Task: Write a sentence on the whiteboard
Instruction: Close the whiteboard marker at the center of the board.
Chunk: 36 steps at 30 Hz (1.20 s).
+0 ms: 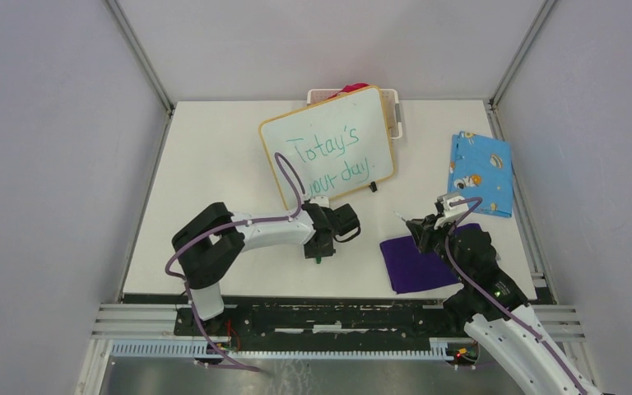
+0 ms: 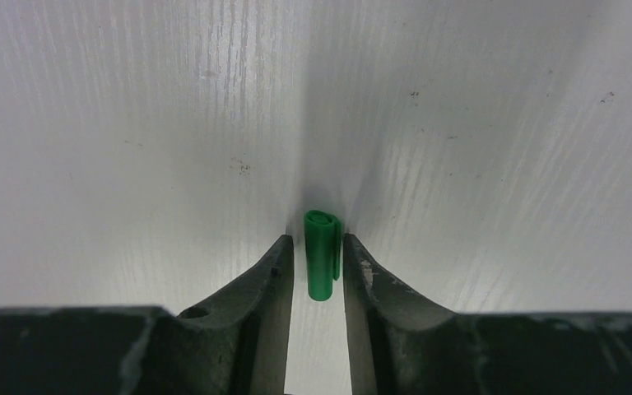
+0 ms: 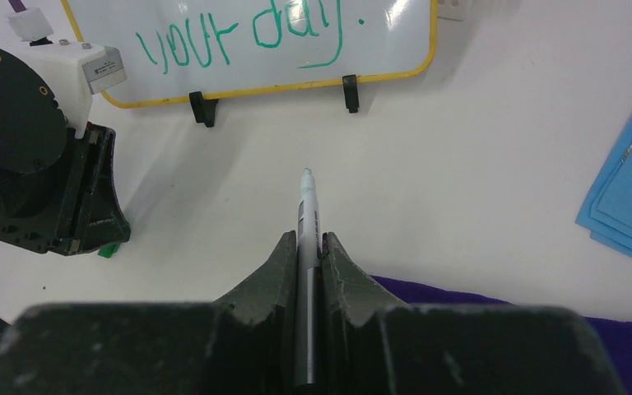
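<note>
Your left gripper (image 2: 318,243) has its two black fingers (image 2: 273,271) standing narrowly apart on either side of the small green plastic marker cap (image 2: 322,255), which stands upright on the white table (image 2: 132,123). The right-hand finger looks to be touching the cap and the other shows a sliver of gap, so nothing is clamped yet. One-sided contact is the hazard here — the cap may tip or skid out rather than be pinched square.

Your right gripper (image 3: 309,240) is closed tight on the slim grey-and-white marker pen (image 3: 305,202), with its bare tip pointing forward. If that tip dips, it could streak the table or the purple cloth (image 1: 415,265) beneath that arm. I judge capping to be next, and a cap gripped crooked will miss the tip.

Farther out, the small yellow-framed whiteboard (image 1: 362,111) stands on black feet at the back middle of the table, with the green handwritten sentence (image 1: 329,156) across it in two lines. The left wrist sits just in front of it — a wide lift could knock the board or smear the ink.
</note>
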Each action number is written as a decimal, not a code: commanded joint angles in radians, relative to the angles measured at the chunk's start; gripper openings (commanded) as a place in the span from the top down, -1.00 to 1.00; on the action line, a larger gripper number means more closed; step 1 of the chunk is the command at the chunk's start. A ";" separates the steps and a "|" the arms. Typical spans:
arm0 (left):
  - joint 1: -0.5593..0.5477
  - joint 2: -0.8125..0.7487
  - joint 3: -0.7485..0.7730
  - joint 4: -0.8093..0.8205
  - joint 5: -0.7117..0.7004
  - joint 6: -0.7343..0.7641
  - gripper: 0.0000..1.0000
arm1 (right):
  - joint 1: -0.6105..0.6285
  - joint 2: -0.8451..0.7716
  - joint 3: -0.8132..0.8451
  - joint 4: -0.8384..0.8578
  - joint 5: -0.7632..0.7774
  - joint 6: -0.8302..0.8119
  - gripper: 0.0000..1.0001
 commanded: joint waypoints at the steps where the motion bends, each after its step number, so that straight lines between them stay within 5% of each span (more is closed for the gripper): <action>1: -0.004 -0.001 -0.037 0.021 0.013 -0.037 0.32 | 0.005 -0.011 0.041 0.016 0.021 -0.007 1.00; 8: -0.006 -0.007 -0.077 0.045 0.032 -0.032 0.54 | 0.006 -0.014 0.041 0.011 0.021 -0.004 1.00; 14: -0.005 -0.050 -0.100 0.061 0.031 -0.029 0.96 | 0.006 -0.016 0.050 0.003 0.022 -0.005 1.00; 22: 0.001 -0.349 -0.074 0.060 -0.065 -0.039 0.96 | 0.005 0.005 0.112 0.012 0.015 -0.025 1.00; 28: 0.044 -0.597 0.008 0.174 -0.126 0.050 0.96 | 0.005 0.057 0.180 0.170 -0.072 -0.008 1.00; 36: 0.224 -0.698 0.171 0.373 -0.011 0.201 0.96 | 0.006 0.231 0.370 0.412 -0.160 0.005 1.00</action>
